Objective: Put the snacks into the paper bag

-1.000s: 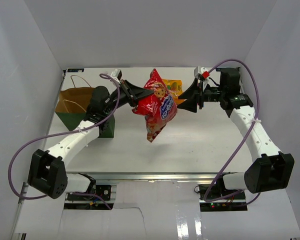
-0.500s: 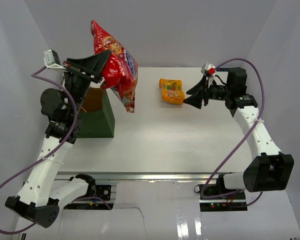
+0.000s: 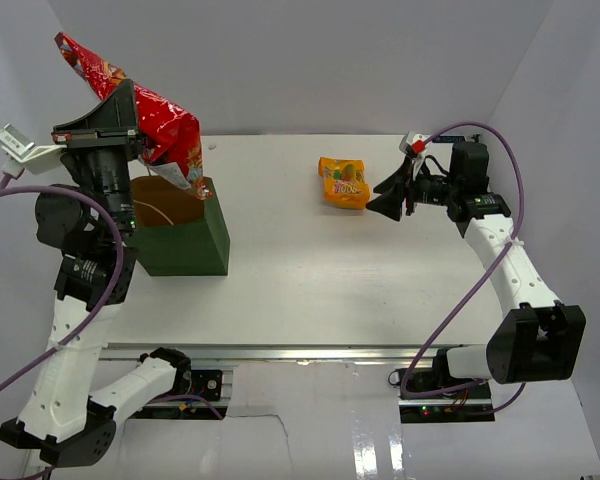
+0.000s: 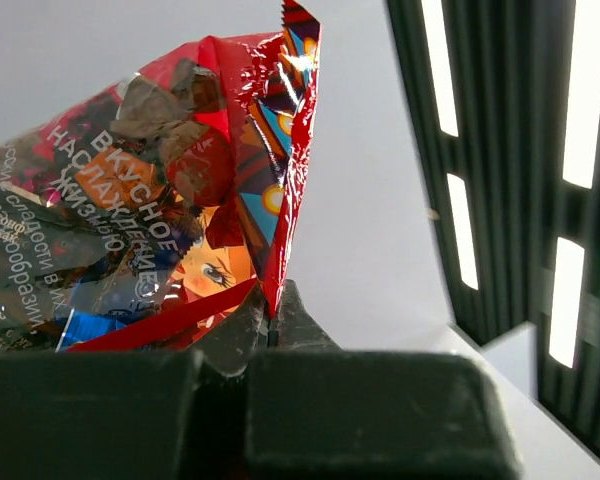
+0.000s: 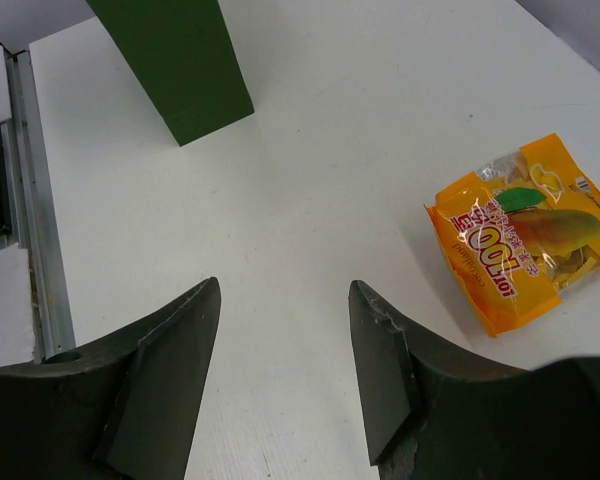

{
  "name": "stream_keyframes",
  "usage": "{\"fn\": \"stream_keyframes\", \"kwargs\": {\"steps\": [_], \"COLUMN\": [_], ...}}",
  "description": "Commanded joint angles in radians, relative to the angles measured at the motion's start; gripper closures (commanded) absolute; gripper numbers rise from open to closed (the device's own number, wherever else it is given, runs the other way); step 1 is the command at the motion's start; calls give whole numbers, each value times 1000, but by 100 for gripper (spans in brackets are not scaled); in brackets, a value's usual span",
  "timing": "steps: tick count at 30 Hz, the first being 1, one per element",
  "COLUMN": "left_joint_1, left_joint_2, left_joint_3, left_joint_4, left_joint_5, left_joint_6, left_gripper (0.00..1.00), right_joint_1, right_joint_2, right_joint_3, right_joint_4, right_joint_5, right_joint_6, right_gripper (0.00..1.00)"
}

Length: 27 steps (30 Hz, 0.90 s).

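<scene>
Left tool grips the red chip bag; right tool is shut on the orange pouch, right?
No. The right tool is open and empty; the orange pouch lies on the table apart from it, as the right wrist view shows. The left tool does grip the red chip bag.

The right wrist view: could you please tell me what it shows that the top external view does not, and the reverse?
Only the right wrist view shows the mango print on the orange-yellow pouch up close. Only the top external view shows the left gripper holding the red chip bag raised near the paper bag. Both show the pouch, the paper bag and the open right gripper.
</scene>
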Motion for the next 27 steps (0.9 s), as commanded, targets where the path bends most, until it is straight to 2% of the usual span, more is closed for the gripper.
{"fn": "stream_keyframes", "kwargs": {"steps": [1, 4, 15, 27], "left_joint_1": [0, 0, 0, 0], "left_joint_2": [-22, -28, 15, 52], "left_joint_3": [83, 101, 108, 45], "left_joint_4": [30, -13, -133, -145], "left_joint_5": [-152, -266, -467, -533], "left_joint_6": [89, 127, 124, 138], "left_gripper": [100, 100, 100, 100], "right_joint_1": [-8, -9, -11, -18], "right_joint_2": [5, 11, 14, 0], "right_joint_3": [-4, -2, -10, -25], "right_joint_4": [35, 35, 40, 44], "right_joint_5": [13, 18, 29, 30], "right_joint_6": [-2, -2, -3, -2], "right_gripper": [39, 39, 39, 39]}}
